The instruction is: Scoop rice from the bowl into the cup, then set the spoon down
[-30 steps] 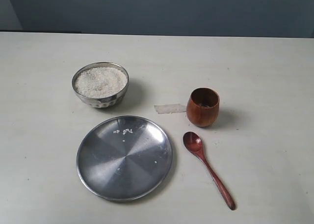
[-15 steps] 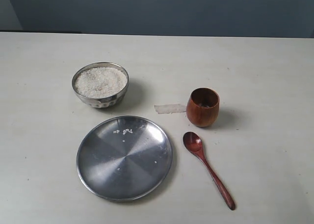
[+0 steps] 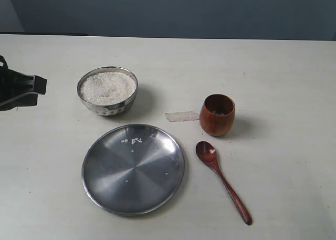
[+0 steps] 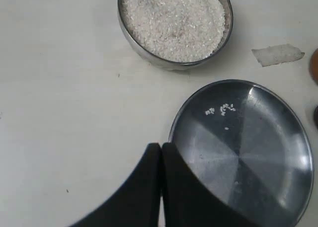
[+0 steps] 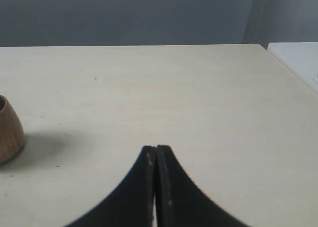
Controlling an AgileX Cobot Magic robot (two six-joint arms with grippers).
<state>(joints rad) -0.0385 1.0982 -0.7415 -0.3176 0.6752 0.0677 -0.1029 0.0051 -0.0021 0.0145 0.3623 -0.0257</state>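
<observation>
Both my hands are empty right now. My left hand [image 4: 161,147] has its fingers pressed flat together, hanging over bare tabletop left of the bowl and holding nothing. My right hand [image 5: 155,150] is pressed together too, low over bare tabletop [image 5: 198,88], with the cup [image 5: 9,130] off to one side of it.

Nearest in the wide view is the spoon [image 3: 223,181]. It's flat on the tabletop to the right of the plate, with its scoop end toward the cup and the handle trailing back toward the near right. I'd guess that's so my right hand can take the handle without reaching over anything.

The plate is empty apart from a few stray grains [image 3: 132,141], so I reckon it's there to catch spills between scoops.

Just past the spoon's scoop end the cup stands upright, mouth up, ready to be filled. It's too dark inside to tell if there's anything in it. A scrap of tape [image 3: 182,116] lies right beside it on the bowl side, maybe a position marker.

Farthest back is the bowl [image 3: 107,90], with the rice [image 3: 107,86] up near the rim. My left hand is off to its left, well apart from it. No scooping has started, and grabbing the spoon looks like step one.
</observation>
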